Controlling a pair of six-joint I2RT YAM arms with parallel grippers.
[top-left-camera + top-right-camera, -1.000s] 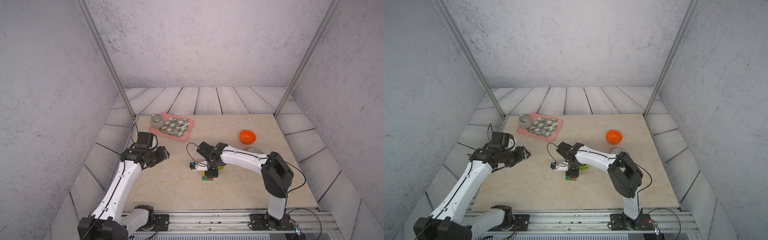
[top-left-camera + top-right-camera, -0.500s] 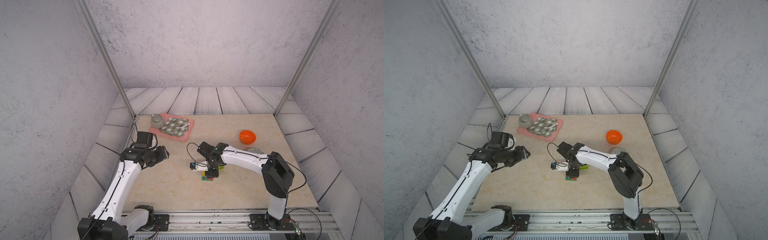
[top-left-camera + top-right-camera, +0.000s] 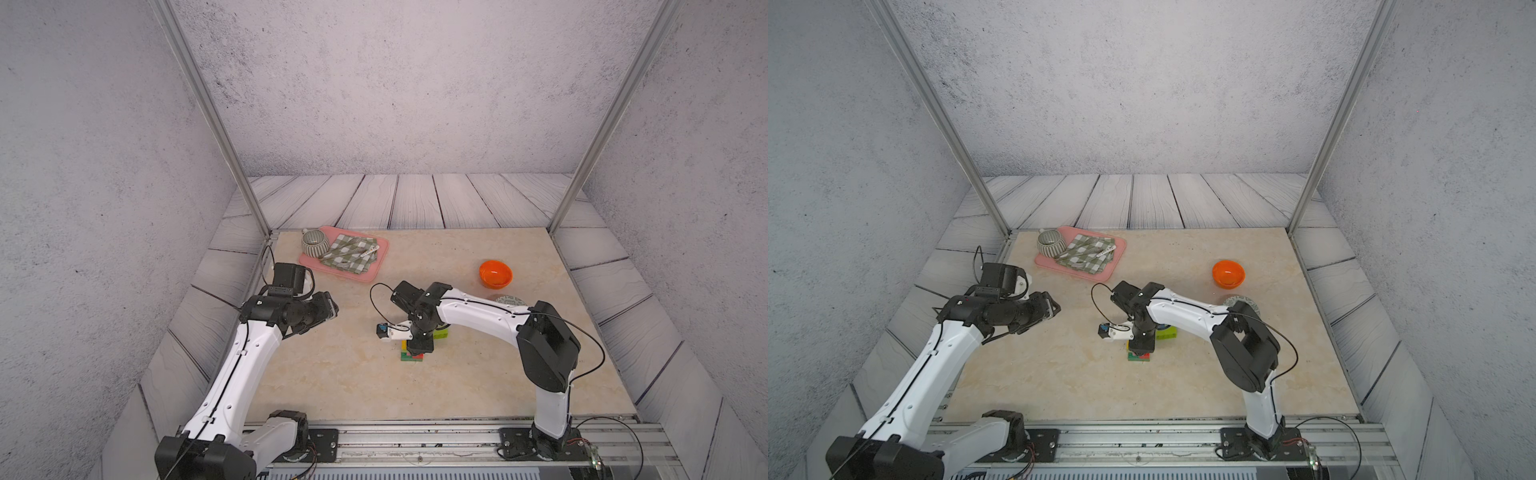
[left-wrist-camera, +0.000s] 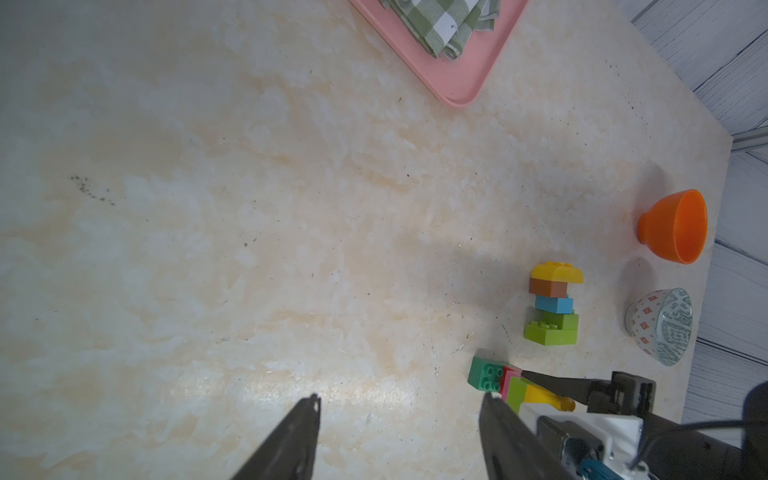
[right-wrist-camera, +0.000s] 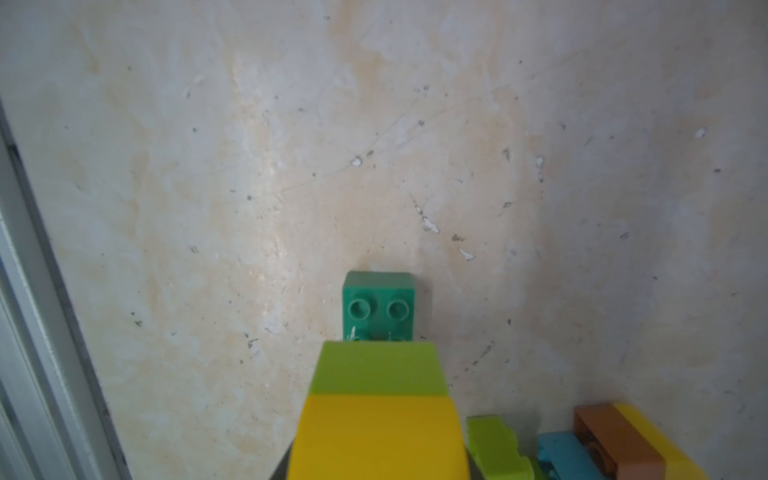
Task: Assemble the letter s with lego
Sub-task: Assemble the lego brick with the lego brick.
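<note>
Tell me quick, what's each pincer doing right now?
Left pincer: open, holding nothing.
Right pincer: shut on the yellow lego brick.

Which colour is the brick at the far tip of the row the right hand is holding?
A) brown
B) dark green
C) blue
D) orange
B: in the left wrist view the dark green brick caps the end of the brick row farthest from the right hand.
</note>
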